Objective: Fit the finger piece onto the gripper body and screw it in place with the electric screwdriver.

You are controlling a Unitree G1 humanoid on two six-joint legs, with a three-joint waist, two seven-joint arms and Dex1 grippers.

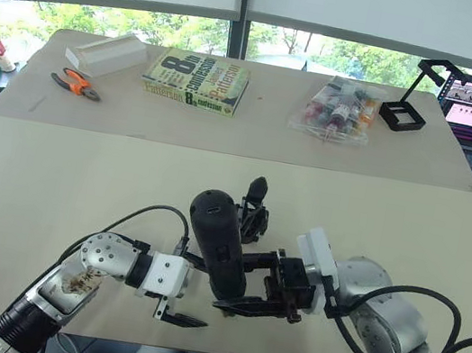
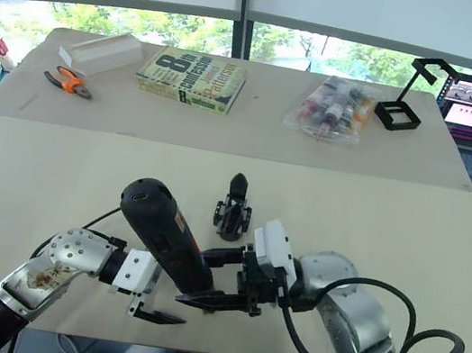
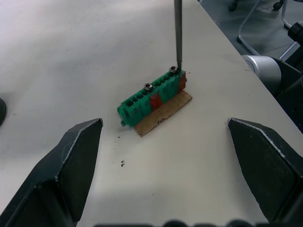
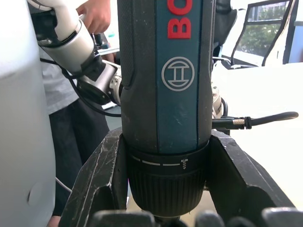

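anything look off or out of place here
The electric screwdriver, clamped in the right gripper, has its bit just beside a screw in a small green block, not on the gripper body standing apart behind it. The left gripper hangs open around the block.

1. The electric screwdriver (image 1: 219, 241), a thick black cylinder with blue-grey panel and red lettering, stands tilted near the table's (image 1: 51, 190) front edge, clamped between two black fingers at its collar, thin metal bit (image 3: 177, 33) just beside a screw on a green block (image 3: 151, 97).
2. The gripper body (image 2: 234, 205), black, one pointed finger upright, stands just behind it, toward the table's middle.
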